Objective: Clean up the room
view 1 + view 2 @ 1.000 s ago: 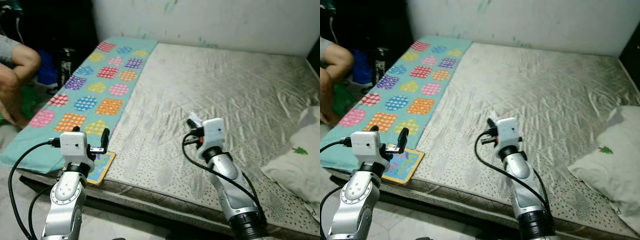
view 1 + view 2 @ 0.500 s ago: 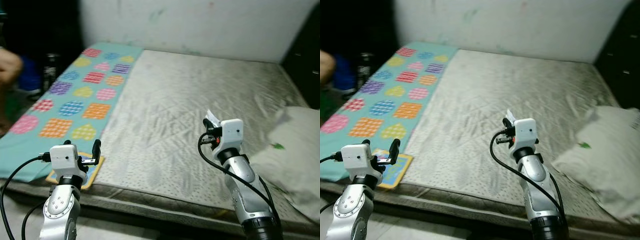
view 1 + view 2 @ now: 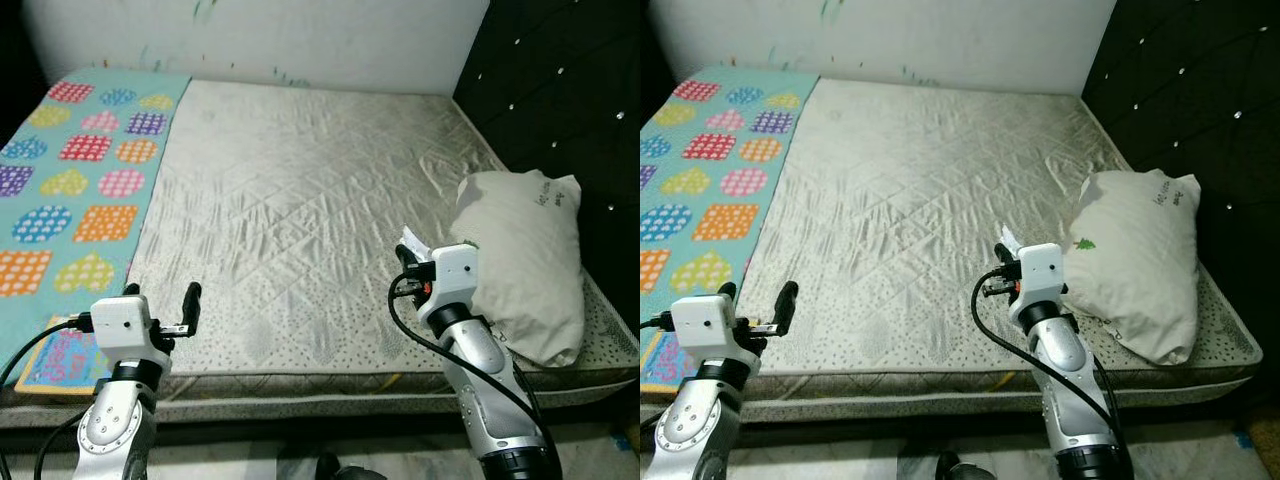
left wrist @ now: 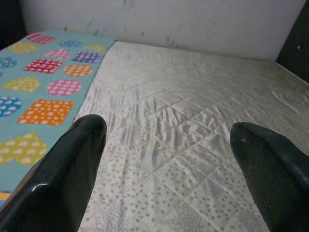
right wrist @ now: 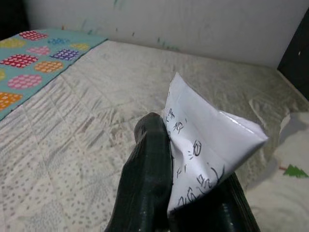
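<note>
My right gripper (image 5: 188,179) is shut on a folded white paper (image 5: 207,145) with handwriting on it. It is held above the front right part of the mattress (image 3: 300,200), just left of a grey pillow (image 3: 520,255); the paper's white tip (image 3: 410,240) sticks up from the fingers. My left gripper (image 4: 169,145) is open with nothing between its fingers (image 4: 72,164), well above the mattress's front left edge (image 3: 185,300). A teal blanket (image 3: 70,180) with coloured hearts and squares covers the left strip of the bed.
A colourful book or board (image 3: 55,355) lies on the bed's front left corner beside my left arm. A black tufted headboard (image 3: 560,90) stands along the right side. A pale wall (image 3: 260,40) closes the far end.
The camera has swung to the right: the headboard and whole pillow have come into view and the person at the left is gone. Both grippers keep their states.
</note>
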{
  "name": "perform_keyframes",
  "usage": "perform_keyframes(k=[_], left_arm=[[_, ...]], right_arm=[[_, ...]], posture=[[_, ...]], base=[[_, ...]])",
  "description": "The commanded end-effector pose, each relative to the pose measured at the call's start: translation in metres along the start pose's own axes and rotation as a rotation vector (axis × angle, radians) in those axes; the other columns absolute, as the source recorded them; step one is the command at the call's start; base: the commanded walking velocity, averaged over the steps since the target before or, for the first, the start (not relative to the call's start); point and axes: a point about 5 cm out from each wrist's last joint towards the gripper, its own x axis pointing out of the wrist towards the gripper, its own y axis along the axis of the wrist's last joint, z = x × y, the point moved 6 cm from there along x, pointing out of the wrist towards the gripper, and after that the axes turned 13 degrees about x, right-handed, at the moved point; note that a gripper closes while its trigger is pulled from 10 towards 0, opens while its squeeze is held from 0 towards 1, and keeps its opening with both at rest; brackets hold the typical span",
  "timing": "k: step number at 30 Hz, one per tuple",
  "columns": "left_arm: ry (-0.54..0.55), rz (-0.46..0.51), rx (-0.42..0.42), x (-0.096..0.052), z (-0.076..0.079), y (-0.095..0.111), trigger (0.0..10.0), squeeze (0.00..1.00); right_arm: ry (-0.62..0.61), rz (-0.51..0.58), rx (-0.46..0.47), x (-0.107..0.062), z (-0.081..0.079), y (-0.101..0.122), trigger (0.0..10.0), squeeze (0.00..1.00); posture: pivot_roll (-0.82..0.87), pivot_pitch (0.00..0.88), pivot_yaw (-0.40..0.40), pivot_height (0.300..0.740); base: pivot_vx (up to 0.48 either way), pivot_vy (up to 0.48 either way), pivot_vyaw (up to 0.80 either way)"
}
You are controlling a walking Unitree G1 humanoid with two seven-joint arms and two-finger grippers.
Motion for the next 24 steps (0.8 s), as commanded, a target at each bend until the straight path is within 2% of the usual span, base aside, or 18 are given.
perform_keyframes(k=[1, 11, 22, 24], left_arm=[[-0.013, 0.007, -0.005, -0.0002, 0.0043, 0.0037, 10.0, 0.0], [-0.032, 0.006, -0.003, -0.0025, 0.0103, 0.0066, 10.0, 0.0], [-0.022, -0.004, -0.03, -0.0028, 0.0099, 0.0062, 10.0, 0.0], [-0.023, -0.004, -0.032, -0.0026, 0.0098, 0.006, 10.0, 0.0]], right_arm=[[-0.032, 0.022, 0.0, -0.0018, 0.0087, 0.0083, 10.0, 0.0], [-0.036, 0.002, -0.01, -0.008, 0.009, 0.0037, 10.0, 0.0], [-0.041, -0.005, -0.002, -0.0035, 0.0122, 0.0079, 10.0, 0.0], [-0.044, -0.01, 0.006, -0.0038, 0.0122, 0.0066, 10.0, 0.0]], posture=[[0.09, 0.177, -0.072, 0.74], [0.09, 0.201, -0.077, 0.74], [0.09, 0.202, -0.086, 0.74], [0.09, 0.201, -0.085, 0.74]], base=[[0.0, 0.0, 0.0], [0.0, 0.0, 0.0], [0.0, 0.0, 0.0], [0.0, 0.0, -0.69]])
